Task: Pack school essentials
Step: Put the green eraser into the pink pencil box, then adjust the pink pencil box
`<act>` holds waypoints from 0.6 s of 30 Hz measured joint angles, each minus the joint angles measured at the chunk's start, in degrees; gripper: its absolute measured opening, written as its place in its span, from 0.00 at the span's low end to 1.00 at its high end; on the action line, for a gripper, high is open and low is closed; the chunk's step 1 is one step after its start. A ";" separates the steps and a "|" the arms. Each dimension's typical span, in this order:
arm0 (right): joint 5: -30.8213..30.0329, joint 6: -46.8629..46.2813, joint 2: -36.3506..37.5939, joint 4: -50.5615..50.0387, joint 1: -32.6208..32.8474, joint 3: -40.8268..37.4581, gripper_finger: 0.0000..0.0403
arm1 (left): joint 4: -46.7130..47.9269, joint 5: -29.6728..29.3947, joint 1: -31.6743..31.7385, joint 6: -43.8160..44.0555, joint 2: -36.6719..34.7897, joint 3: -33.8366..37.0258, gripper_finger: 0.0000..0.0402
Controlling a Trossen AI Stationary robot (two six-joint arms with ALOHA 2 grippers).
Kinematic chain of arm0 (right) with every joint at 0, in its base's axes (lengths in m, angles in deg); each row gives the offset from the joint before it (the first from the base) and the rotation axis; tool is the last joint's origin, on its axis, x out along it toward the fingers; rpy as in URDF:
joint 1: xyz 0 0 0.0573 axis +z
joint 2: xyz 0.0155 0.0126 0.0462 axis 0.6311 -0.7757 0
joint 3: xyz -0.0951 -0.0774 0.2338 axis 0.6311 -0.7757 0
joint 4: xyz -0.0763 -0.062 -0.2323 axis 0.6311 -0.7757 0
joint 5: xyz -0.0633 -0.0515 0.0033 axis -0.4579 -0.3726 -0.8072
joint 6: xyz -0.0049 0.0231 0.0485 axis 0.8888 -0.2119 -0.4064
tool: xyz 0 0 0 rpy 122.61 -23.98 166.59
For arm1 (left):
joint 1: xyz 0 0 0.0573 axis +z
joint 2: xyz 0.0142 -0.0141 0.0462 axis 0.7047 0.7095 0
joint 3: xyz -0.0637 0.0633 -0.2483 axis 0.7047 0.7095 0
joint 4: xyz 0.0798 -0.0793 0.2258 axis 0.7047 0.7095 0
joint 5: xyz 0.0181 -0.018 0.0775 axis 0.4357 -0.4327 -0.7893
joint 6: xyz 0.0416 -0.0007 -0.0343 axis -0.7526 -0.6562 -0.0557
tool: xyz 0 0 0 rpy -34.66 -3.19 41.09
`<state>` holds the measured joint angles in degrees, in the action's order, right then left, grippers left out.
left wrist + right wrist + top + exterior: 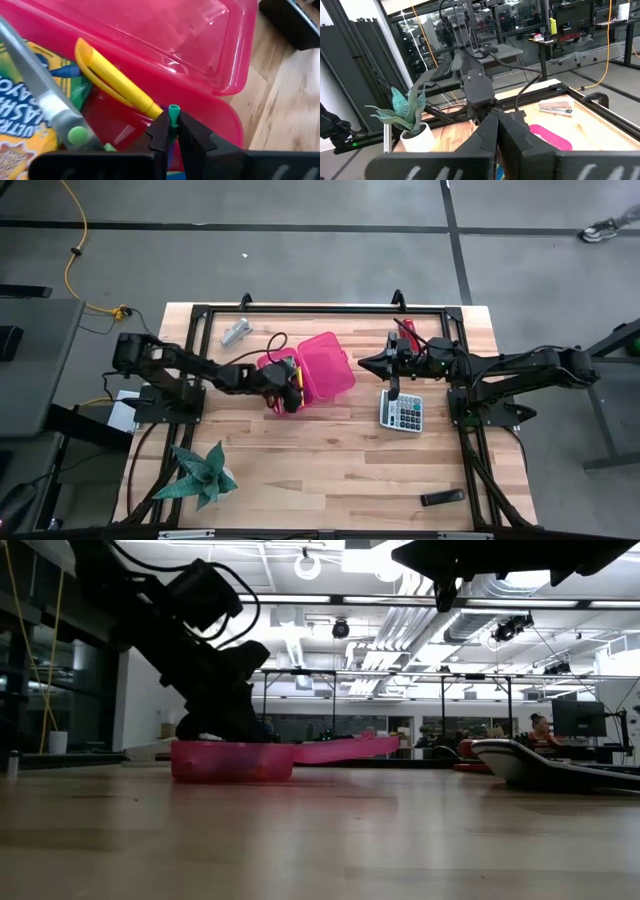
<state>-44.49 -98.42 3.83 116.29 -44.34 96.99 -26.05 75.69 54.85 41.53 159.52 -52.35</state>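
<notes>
Here, left end effector [171, 131] pinches green pencil [173, 114].

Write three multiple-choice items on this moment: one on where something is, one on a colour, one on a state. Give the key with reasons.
1. Where is the left gripper?
A. Over the pink box
B. Over the calculator
C. By the plant

2. What colour is the box?
A. Blue
B. Pink
C. Grey

3. How is the box's lid?
A. Shut
B. Missing
C. Open

Key: 1 A, the high view shows it at the box; 2 B, pink in every view; 3 C, the lid lies back, with the crayon box showing inside.
</notes>
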 joint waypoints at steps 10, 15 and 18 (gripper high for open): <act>-0.02 0.03 -0.02 -0.41 0.02 0.00 0.00 | 11.99 1.14 2.53 -1.13 -4.44 -2.43 0.21; -0.02 0.03 0.00 -0.66 0.01 0.00 0.00 | 15.74 2.18 3.55 -1.70 -9.27 -2.41 0.27; -0.19 -0.10 -0.01 -1.04 0.00 0.00 0.00 | 15.88 4.28 3.74 -1.16 -14.12 -2.39 0.28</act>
<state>-44.68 -98.52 3.82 115.25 -44.34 96.99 -10.17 79.97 58.59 40.37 145.40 -54.74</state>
